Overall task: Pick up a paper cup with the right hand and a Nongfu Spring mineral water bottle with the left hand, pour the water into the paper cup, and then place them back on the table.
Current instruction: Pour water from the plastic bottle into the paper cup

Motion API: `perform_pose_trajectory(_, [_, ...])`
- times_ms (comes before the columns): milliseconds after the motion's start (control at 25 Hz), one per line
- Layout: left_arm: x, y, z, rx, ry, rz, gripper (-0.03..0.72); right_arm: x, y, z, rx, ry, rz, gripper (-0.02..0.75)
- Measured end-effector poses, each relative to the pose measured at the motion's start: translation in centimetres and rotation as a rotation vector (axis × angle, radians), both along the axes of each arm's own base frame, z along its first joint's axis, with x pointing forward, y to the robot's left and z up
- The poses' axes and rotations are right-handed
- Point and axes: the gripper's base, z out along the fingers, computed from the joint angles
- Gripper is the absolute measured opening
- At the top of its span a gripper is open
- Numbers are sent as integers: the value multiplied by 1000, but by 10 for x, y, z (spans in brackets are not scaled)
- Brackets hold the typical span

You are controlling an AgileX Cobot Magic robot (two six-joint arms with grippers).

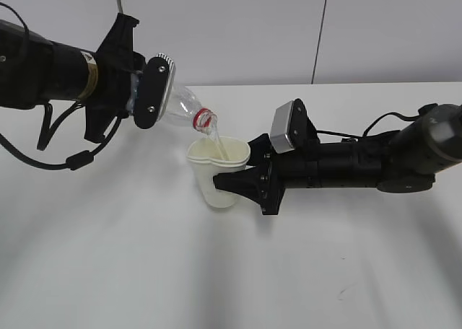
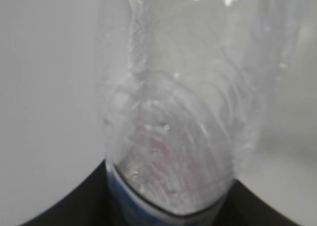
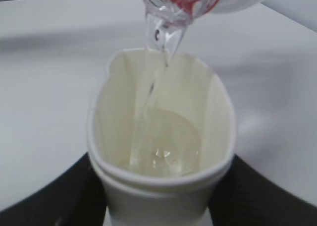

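Note:
My left gripper (image 1: 148, 91) is shut on the Nongfu Spring mineral water bottle (image 1: 180, 107) and holds it tilted, red-ringed mouth down over the paper cup (image 1: 219, 172). A thin stream of water (image 1: 216, 143) runs from the mouth into the cup. My right gripper (image 1: 238, 185) is shut on the cup's side and holds it upright; I cannot tell whether it touches the table (image 1: 144, 271). In the right wrist view the squeezed cup (image 3: 163, 137) holds a shallow pool of water (image 3: 163, 154) under the bottle mouth (image 3: 176, 5). The left wrist view shows the clear bottle (image 2: 173, 137) close up.
A white wall with dark vertical seams (image 1: 319, 33) stands behind the table. Black cables (image 1: 50, 141) hang under the left arm. The right arm (image 1: 361, 163) lies low across the table from the right.

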Motion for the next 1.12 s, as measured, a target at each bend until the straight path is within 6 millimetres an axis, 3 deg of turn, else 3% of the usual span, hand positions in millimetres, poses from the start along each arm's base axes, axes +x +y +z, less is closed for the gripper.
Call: perform_pose_trajectory(1120, [0,1,0,5,-5,8,302,-1,0,-1,-17,-1,16,410])
